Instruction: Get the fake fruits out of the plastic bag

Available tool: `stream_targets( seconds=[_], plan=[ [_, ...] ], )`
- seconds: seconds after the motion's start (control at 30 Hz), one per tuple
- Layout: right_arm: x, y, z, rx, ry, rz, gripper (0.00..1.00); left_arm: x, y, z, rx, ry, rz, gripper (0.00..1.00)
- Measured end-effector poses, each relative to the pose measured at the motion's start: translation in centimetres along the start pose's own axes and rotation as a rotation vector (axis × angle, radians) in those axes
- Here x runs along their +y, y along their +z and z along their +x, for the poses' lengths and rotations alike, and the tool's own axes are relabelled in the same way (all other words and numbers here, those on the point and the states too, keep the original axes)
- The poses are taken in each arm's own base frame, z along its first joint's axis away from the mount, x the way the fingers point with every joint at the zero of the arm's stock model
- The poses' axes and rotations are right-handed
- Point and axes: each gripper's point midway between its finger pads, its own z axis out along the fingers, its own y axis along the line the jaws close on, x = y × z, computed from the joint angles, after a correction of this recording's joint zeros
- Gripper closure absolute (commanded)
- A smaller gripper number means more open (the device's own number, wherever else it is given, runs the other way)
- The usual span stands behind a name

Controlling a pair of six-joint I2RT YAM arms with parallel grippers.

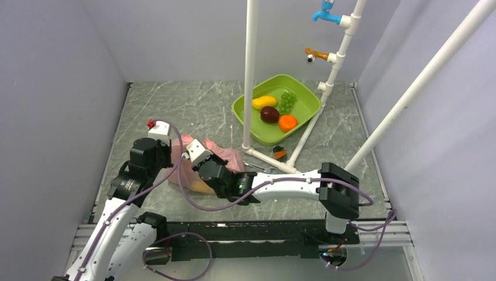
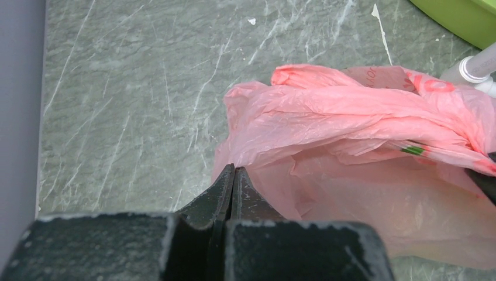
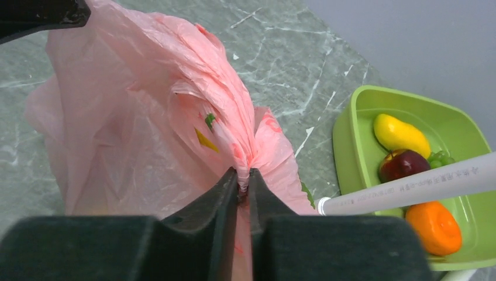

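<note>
**Pinched: the plastic bag (image 3: 146, 117) in the right claw (image 3: 244, 181)**

The plastic bag is held up crumpled over the counter (image 2: 128, 88), left of the green tub (image 3: 351, 134). The right claw grips a gathered fold of its film. The left claw (image 2: 234, 175) is closed tight, tips at the bag's edge.

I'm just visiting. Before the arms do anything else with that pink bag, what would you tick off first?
1. Right gripper clamped on a fold of the plastic bag: ok.
2. Left gripper gripping the bag: cannot tell; it is shut, with its tip at the bag's edge.
3. Bag mouth open: not ok; the bag is bunched and no opening shows.
4. Any fake fruits in the bag reachable: cannot tell; the plastic hides most of what is inside.
5. Green tub has free room: ok.
</note>
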Motion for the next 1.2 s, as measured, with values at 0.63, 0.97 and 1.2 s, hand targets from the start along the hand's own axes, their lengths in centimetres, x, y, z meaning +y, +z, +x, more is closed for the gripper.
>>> stream_targets(
  seconds=[0.63, 0.97, 1.2],
  plan=[
    [-3.6, -6.9, 3.0, -0.007, 0.283, -0.25, 1.0, 1.1, -0.9, -0.7, -0.042, -0.005, -0.056, 1.0],
    [-5.7, -7.2, 5.8, 0.003, 0.733, -0.435, 1.0, 0.3, -1.6, -1.3, -0.083, -0.001, 0.001, 0.84],
    [-4.6, -7.8, 5.2, 0.032, 0.764, -0.497, 1.0, -2.2, -1.6, -1.4, -0.072, 0.052, 0.151, 0.29]
  ],
)
